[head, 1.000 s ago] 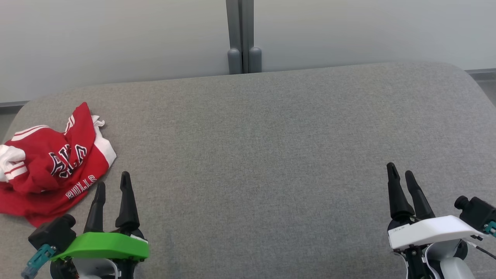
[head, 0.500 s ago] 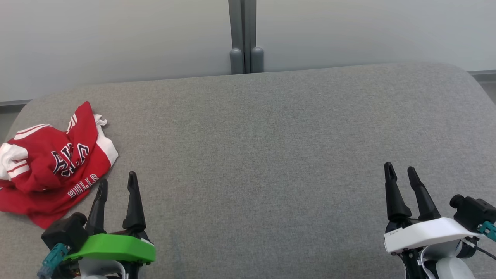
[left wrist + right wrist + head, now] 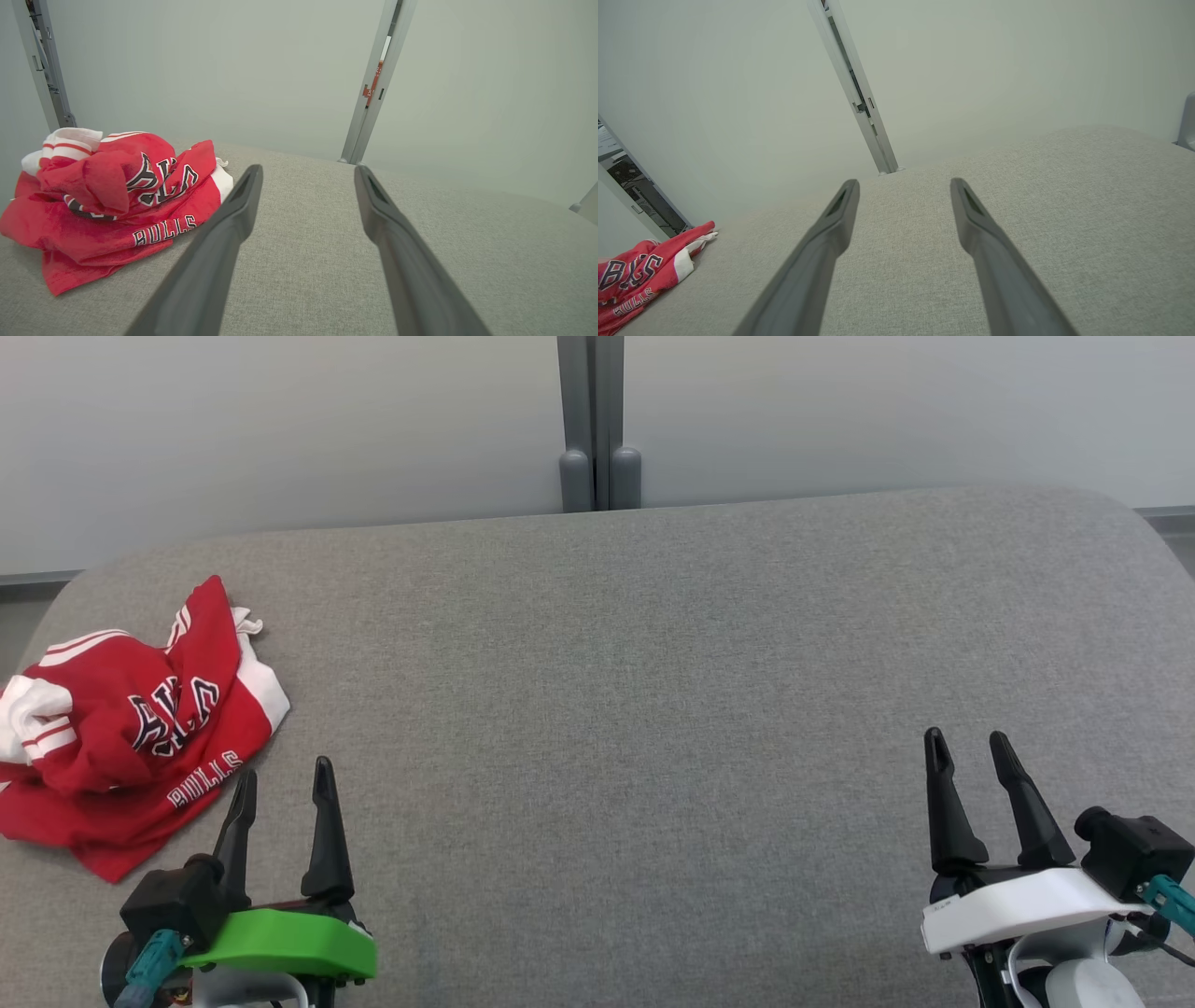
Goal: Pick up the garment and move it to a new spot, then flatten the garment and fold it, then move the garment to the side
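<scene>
Garment [image 3: 131, 728] lies crumpled, red with white trim.

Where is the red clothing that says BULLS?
The red Bulls garment lies crumpled at the left edge of the grey padded surface in the head view, just ahead and left of the open left gripper.

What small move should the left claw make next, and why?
Probably ease the left claw forward and to its own left, over the red Bulls garment. The garment lies crumpled and untouched at the left end of the grey cushion, just beside that claw. Both claws stand open and empty, and the right claw is far across the cushion.
</scene>
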